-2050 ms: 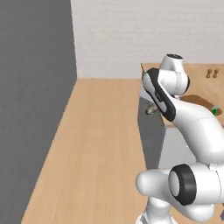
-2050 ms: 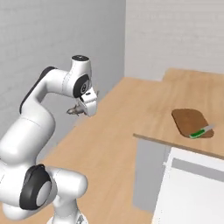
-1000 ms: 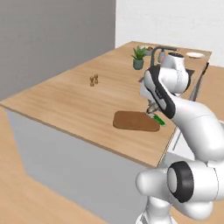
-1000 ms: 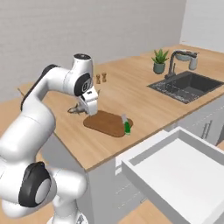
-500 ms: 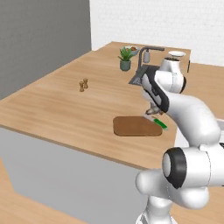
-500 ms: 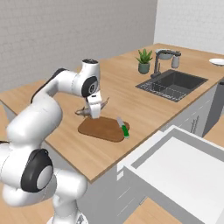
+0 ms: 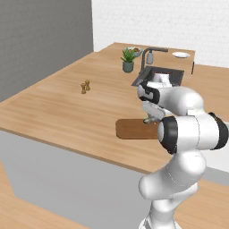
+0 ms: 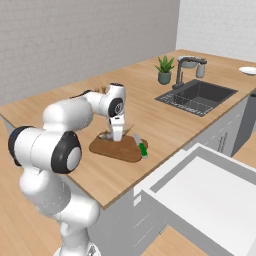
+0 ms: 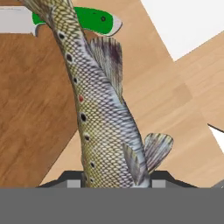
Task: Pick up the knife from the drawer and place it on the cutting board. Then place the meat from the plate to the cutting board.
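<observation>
My gripper [image 8: 117,134] hangs just above the dark-brown cutting board [image 8: 116,150], shut on the meat [image 8: 106,135], a speckled grey-brown fish. In the hand view the meat [image 9: 98,118] runs up from between the fingers, over the cutting board [image 9: 30,100]. The knife [image 8: 141,146] lies on the board's right end, green handle toward the counter edge; the hand view has the knife [image 9: 94,19] at the top. The white drawer [image 8: 210,190] stands pulled out below the counter. The plate [image 8: 248,70] sits far right past the sink. From the left, the gripper [image 7: 151,119] is above the cutting board [image 7: 132,129].
A sink [image 8: 197,97] with a faucet [image 8: 187,65] lies beyond the board, a potted plant [image 8: 164,70] beside it. Two small shakers [image 7: 85,86] stand on the counter to the left. A footed bowl [image 7: 134,50] and the plate [image 7: 180,55] sit at the far end.
The whole picture has shifted, so the base has driven along the counter. The gripper stays shut on the meat above the board, and the knife has not moved.
</observation>
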### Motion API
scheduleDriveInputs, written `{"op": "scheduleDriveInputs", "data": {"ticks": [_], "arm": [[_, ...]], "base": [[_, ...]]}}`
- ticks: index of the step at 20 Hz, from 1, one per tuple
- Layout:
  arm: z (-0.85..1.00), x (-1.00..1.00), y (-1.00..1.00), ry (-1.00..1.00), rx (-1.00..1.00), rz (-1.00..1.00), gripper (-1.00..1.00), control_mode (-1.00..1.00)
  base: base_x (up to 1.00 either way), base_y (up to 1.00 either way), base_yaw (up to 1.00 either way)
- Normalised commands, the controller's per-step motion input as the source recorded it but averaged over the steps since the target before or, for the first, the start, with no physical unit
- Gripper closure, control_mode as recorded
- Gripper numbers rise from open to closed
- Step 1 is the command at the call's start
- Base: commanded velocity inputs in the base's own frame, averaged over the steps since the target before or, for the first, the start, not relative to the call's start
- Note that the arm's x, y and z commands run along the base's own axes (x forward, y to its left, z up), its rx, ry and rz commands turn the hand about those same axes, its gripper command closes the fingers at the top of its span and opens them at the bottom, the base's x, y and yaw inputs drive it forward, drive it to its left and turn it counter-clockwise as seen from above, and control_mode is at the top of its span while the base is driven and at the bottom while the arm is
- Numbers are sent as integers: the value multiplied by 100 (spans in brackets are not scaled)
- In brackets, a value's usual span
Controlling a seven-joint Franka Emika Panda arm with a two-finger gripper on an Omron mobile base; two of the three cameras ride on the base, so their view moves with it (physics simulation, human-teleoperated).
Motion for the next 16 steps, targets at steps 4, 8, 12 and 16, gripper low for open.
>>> {"op": "scheduleDriveInputs", "data": {"ticks": [4,8,12,16], "arm": [[-96,41,14,8,-1,0,100,-100],[-68,56,29,0,-2,0,100,-100],[-46,61,36,0,-4,-1,100,-100],[-41,49,37,0,-5,-3,100,-100]], "base": [[0,0,0],[0,0,0],[0,0,0],[0,0,0]]}}
